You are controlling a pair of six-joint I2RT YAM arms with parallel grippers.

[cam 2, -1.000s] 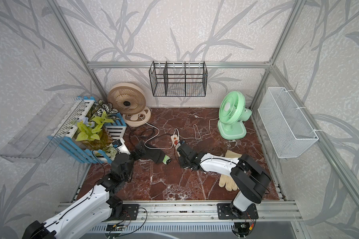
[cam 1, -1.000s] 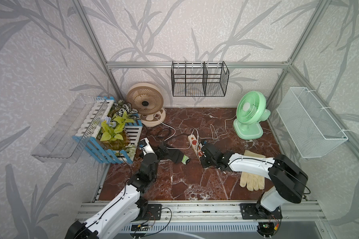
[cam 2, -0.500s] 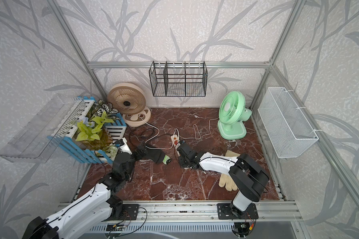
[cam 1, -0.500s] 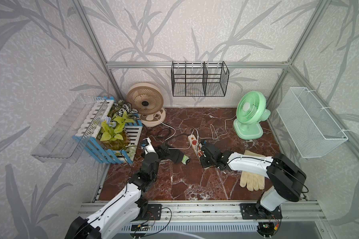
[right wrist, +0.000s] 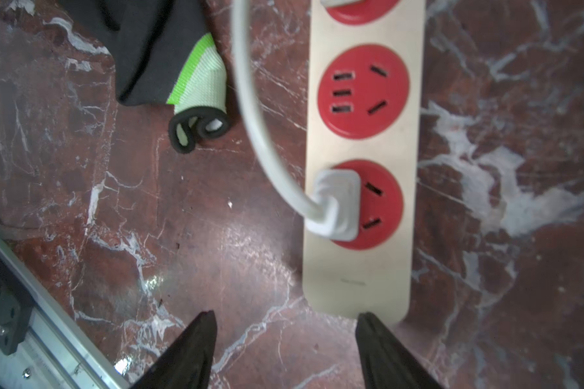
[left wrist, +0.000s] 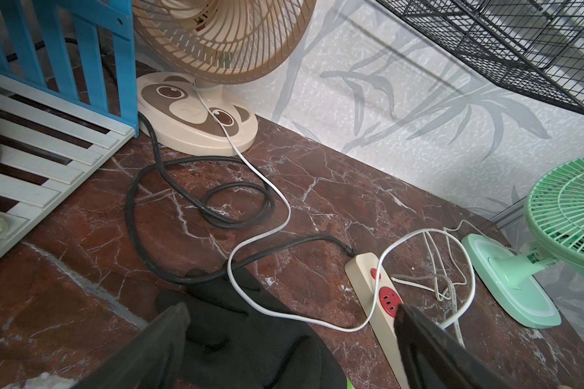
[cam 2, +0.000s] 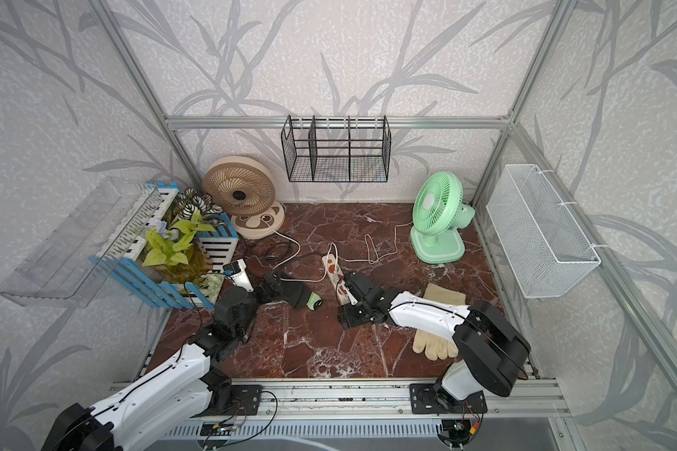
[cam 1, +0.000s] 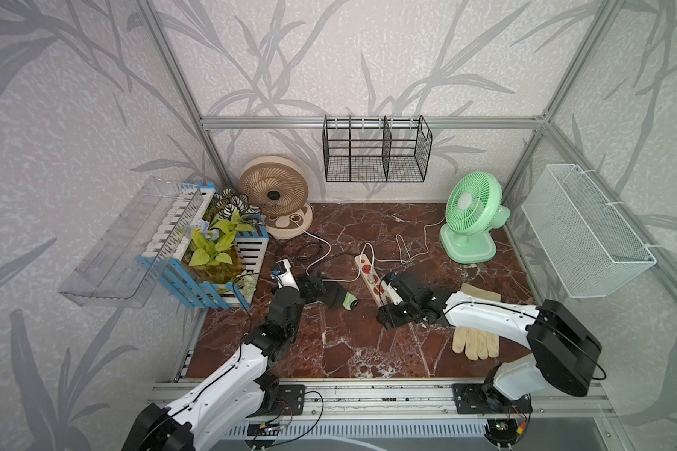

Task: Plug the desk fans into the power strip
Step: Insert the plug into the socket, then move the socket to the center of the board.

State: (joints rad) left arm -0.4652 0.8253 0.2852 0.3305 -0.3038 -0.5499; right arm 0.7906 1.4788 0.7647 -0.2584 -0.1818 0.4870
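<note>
The cream power strip (cam 1: 371, 275) (right wrist: 361, 269) lies on the marble floor, red sockets up. A white plug (right wrist: 338, 205) sits in its end socket, and its white cord (right wrist: 250, 111) runs off beside the strip. My right gripper (right wrist: 285, 320) (cam 1: 387, 310) hangs open just off that end of the strip and holds nothing. A green desk fan (cam 1: 471, 207) stands at the back right, a beige one (cam 1: 273, 191) at the back left. White cords from both trail toward the strip. My left gripper (left wrist: 290, 316) (cam 1: 313, 287) is open over a black glove (left wrist: 250, 336).
The strip's black cord (left wrist: 142, 215) coils near the beige fan. A blue and white planter crate (cam 1: 219, 250) stands at the left. Pale work gloves (cam 1: 477, 332) lie under my right arm. A black wire rack (cam 1: 376, 152), a white basket (cam 1: 587, 234) and a clear tray (cam 1: 133, 242) hang on the walls.
My right gripper's jaws have spread from shut to open, letting go of the white plug, which stays in the end socket. The left arm has barely moved.
</note>
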